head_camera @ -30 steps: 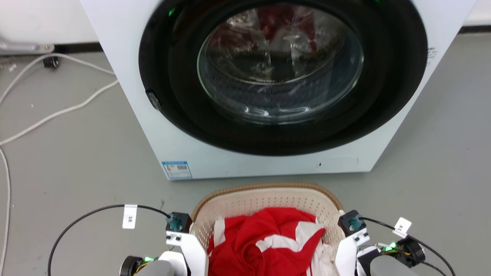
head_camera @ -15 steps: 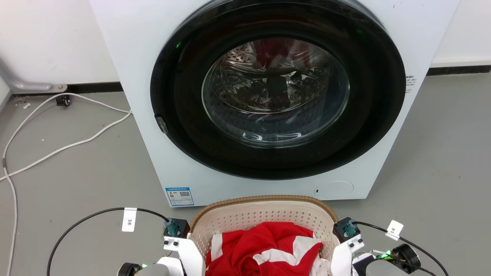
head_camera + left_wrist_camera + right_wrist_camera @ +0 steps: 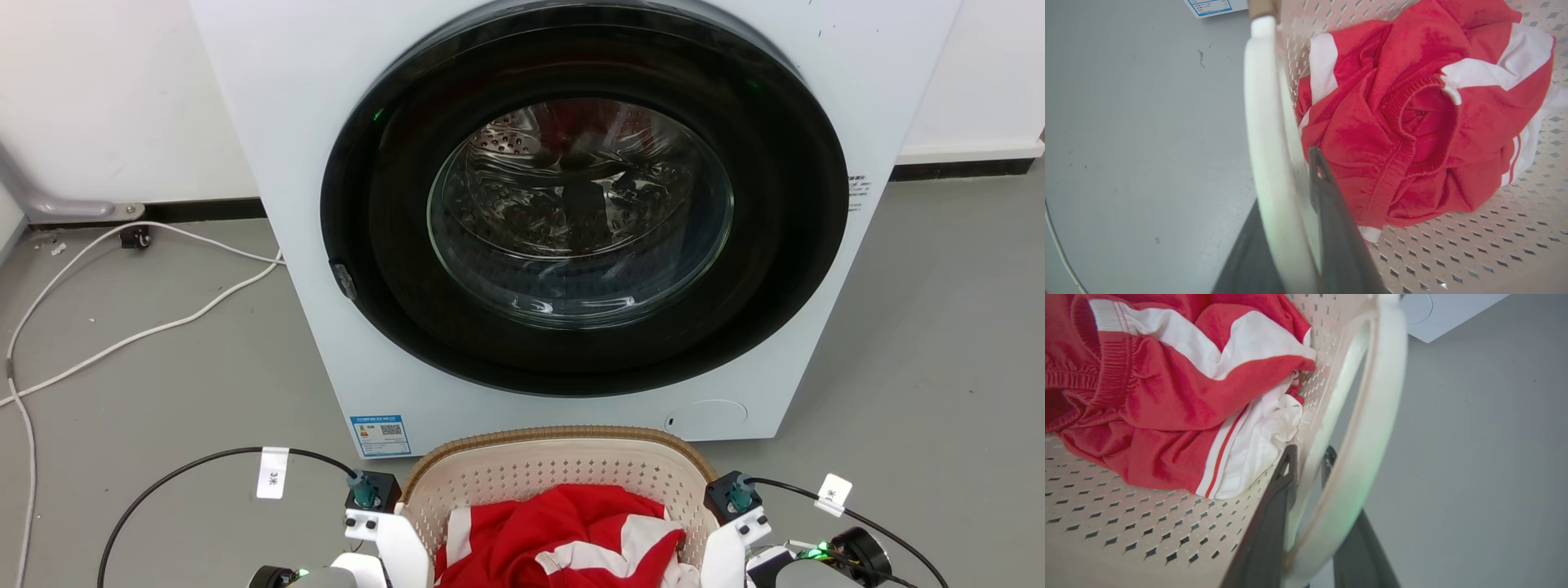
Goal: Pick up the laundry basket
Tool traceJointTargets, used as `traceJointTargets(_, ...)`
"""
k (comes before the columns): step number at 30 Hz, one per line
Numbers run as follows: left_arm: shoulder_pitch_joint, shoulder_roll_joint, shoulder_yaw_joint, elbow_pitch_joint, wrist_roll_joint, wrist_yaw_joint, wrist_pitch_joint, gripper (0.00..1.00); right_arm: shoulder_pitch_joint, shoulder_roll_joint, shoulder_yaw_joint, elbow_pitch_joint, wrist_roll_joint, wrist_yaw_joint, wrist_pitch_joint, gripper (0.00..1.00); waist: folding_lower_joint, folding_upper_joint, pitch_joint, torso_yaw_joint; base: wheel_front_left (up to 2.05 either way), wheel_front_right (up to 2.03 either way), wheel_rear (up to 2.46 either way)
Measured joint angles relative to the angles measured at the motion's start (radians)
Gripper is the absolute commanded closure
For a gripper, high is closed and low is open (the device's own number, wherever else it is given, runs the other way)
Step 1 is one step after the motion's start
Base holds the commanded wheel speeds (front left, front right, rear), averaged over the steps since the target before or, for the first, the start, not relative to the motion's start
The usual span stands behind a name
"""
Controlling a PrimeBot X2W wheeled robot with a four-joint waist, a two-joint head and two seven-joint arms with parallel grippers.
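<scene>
The laundry basket [image 3: 563,471], cream and perforated with a brown woven rim, sits at the bottom middle of the head view. It holds red and white clothes [image 3: 563,531]. In the left wrist view my left gripper [image 3: 1286,179] is shut on the basket's white left handle [image 3: 1265,122], one dark finger inside the basket wall and one outside. My right gripper [image 3: 1308,455] is likewise shut on the white right handle [image 3: 1376,416]. In the head view both wrists flank the basket, and its far rim overlaps the washer's lower front. Whether its base touches the floor is hidden.
A white washing machine [image 3: 277,163] with a shut, dark round door [image 3: 584,212] stands directly behind the basket. White cables [image 3: 147,327] trail over the grey floor [image 3: 163,384] at the left. Black wrist cables loop out beside each arm.
The whole head view has shifted, so the camera moved: more of the washer and the wall behind it shows. The basket stays held between both grippers, its far rim now overlapping the washer's base.
</scene>
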Motion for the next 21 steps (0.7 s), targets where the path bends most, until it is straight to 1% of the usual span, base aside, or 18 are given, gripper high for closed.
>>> traceJointTargets(21,-0.001,-0.007,-0.035,0.017,-0.034,0.0,-0.025,1.0,-0.005,-0.015,0.106,0.004,0.108,0.0,-0.013,1.0,0.0001,0.0,-0.015,-0.003,0.0,0.0,0.0)
